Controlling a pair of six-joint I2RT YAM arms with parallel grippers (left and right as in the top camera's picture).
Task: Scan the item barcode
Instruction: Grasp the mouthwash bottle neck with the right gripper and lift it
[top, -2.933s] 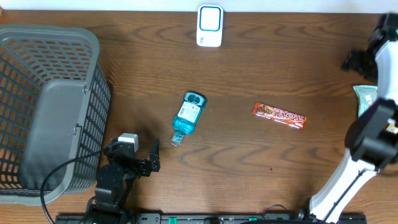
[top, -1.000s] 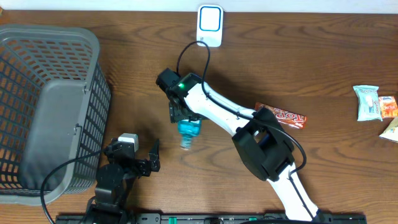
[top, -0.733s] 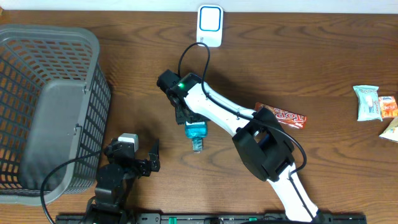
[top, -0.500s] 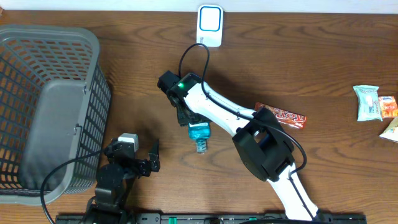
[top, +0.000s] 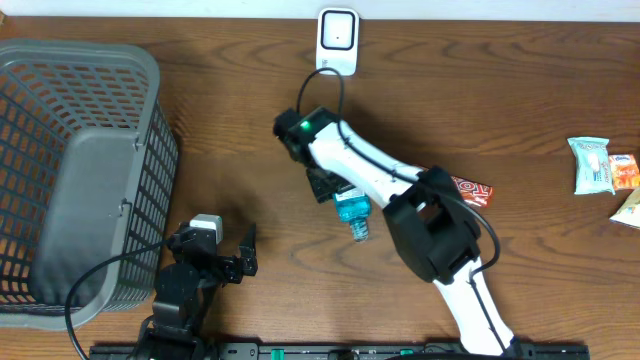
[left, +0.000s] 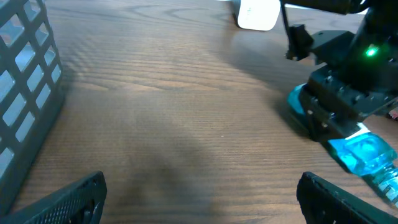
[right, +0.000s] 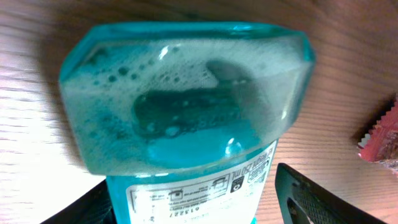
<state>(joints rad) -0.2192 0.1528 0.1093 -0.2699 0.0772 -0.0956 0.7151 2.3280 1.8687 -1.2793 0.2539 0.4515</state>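
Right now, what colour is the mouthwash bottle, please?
The mouthwash bottle is translucent teal, clearest in right wrist view.

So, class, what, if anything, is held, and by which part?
The right gripper straddles the blue bottle near its base; whether its jaws clamp it cannot be told.

A dark brown wood-grain table (top: 480, 90) fills the view, evenly lit.

basket (top: 90, 50) left | scanner (top: 338, 40) rear | bottle (top: 351, 210) centre | snack packets (top: 592, 165) far right
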